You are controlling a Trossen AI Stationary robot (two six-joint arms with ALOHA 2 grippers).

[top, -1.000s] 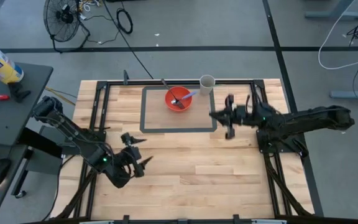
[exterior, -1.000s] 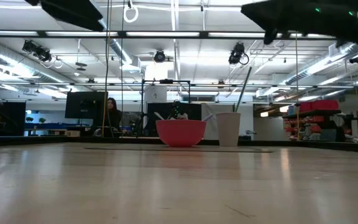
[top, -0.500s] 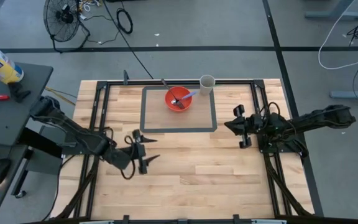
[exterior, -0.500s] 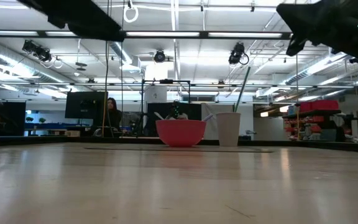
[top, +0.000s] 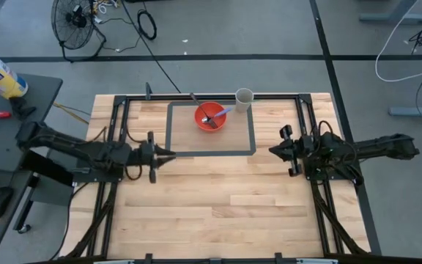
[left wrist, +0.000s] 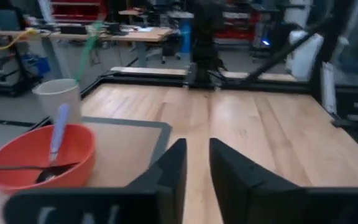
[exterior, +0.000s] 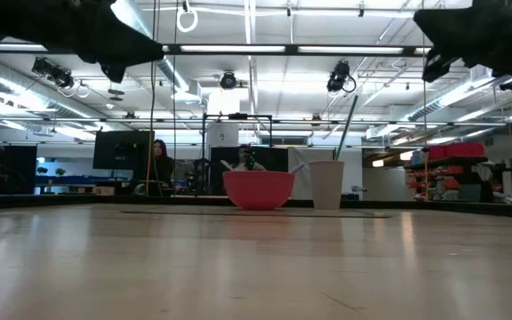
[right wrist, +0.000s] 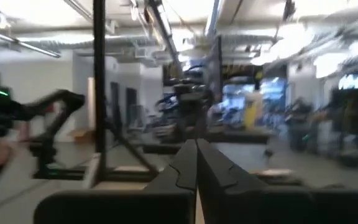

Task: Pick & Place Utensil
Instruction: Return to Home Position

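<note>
left gripper (top: 167, 154) hangs slightly parted at the mat (top: 185, 141) edge, right gripper (top: 274, 151) closed opposite.

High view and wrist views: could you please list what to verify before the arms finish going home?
1. Orange bowl on the mat, fork and spoon inside: ok.
2. Gray cup upright beside the bowl: ok.
3. Green straw in the cup: ok.
4. Left hand empty, open, clear of the bowl: ok.
5. Right hand empty, shut, off the mat: ok.
</note>
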